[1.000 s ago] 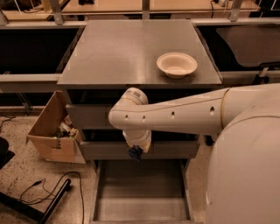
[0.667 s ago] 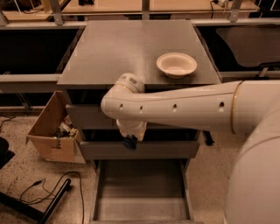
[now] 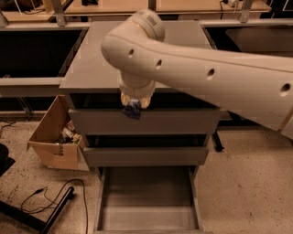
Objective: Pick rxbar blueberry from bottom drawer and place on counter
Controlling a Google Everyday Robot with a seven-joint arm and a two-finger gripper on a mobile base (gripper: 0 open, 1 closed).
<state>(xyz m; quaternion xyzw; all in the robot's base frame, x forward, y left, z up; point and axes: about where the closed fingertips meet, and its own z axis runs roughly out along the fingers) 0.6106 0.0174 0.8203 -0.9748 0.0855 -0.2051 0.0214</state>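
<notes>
My gripper (image 3: 133,103) hangs from the white arm (image 3: 206,73) at the counter's front edge, above the top drawer front. It is shut on the rxbar blueberry (image 3: 132,111), a small dark navy wrapper with pale print that sticks out below the fingers. The bottom drawer (image 3: 149,201) is pulled out below, and its flat grey floor shows bare. The counter (image 3: 89,64) is the grey cabinet top behind the gripper; the arm hides much of its right side.
Two closed-looking upper drawers with tall grey fronts (image 3: 146,123) (image 3: 146,156) sit above the open drawer. A cardboard box (image 3: 52,137) of clutter stands on the floor at the left, with cables (image 3: 46,201) in front. Tan wooden tabletops (image 3: 110,7) lie behind.
The arm has risen from in front of the drawers to the counter's front edge, carrying the bar. The white bowl seen earlier is now hidden behind the arm.
</notes>
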